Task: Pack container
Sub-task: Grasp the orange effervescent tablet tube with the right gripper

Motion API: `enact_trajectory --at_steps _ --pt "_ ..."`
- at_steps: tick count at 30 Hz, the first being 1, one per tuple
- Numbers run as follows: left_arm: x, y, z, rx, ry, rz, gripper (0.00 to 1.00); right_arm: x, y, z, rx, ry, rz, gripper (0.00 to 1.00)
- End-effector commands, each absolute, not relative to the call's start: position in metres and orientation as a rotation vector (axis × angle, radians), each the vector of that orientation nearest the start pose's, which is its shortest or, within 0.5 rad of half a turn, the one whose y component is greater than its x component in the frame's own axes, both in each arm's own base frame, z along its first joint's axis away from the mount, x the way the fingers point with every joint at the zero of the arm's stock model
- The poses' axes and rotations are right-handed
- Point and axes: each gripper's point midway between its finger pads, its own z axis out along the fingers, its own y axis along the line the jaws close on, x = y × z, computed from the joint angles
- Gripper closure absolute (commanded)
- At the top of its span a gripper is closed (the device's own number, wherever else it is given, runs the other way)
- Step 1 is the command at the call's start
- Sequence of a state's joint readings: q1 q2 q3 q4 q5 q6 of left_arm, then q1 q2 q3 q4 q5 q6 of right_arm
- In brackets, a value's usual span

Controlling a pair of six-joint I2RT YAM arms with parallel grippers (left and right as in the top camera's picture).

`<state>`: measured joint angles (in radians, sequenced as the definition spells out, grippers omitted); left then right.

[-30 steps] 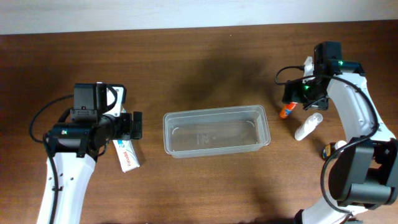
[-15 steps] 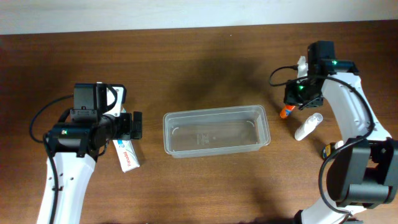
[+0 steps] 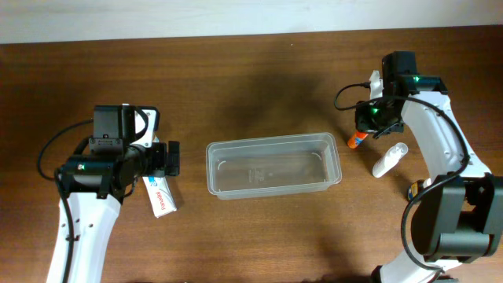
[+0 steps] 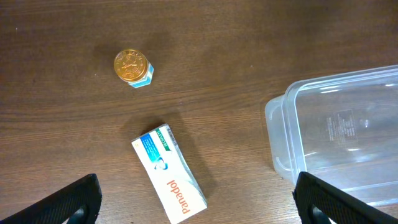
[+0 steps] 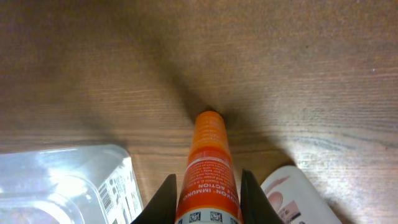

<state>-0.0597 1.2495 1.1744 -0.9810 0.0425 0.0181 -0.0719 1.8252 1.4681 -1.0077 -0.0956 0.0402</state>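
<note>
One clear rounded container [image 3: 273, 165] on grained table [image 3: 259, 236].

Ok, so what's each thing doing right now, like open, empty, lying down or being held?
Clear plastic rectangular container: upright, no lid, empty.
Orange tube: pinched in the right gripper.
White bottle: standing upright, untouched.
Blue-and-white Panadol box: lying flat, untouched.
Small gold-topped jar: standing upright, lid on.
Left gripper: open, holding nothing.
</note>
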Motion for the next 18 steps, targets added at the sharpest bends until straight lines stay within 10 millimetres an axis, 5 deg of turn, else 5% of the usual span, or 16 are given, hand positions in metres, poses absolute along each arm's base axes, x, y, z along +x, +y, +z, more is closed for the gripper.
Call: enact_trajectory --at_steps 1,12,18 --pt "0.308 -0.029 0.199 0.118 2.606 -0.092 0.00 0.388 -0.008 0.113 0.132 2.918 0.141 0.86" --pt "0.308 -0.029 0.199 0.118 2.607 -0.092 0.01 0.355 0.012 0.241 0.037 2.727 0.143 0.87" --pt "0.308 -0.029 0.199 0.118 2.606 -0.092 0.01 0.321 0.064 0.261 -0.168 2.714 0.191 0.87"
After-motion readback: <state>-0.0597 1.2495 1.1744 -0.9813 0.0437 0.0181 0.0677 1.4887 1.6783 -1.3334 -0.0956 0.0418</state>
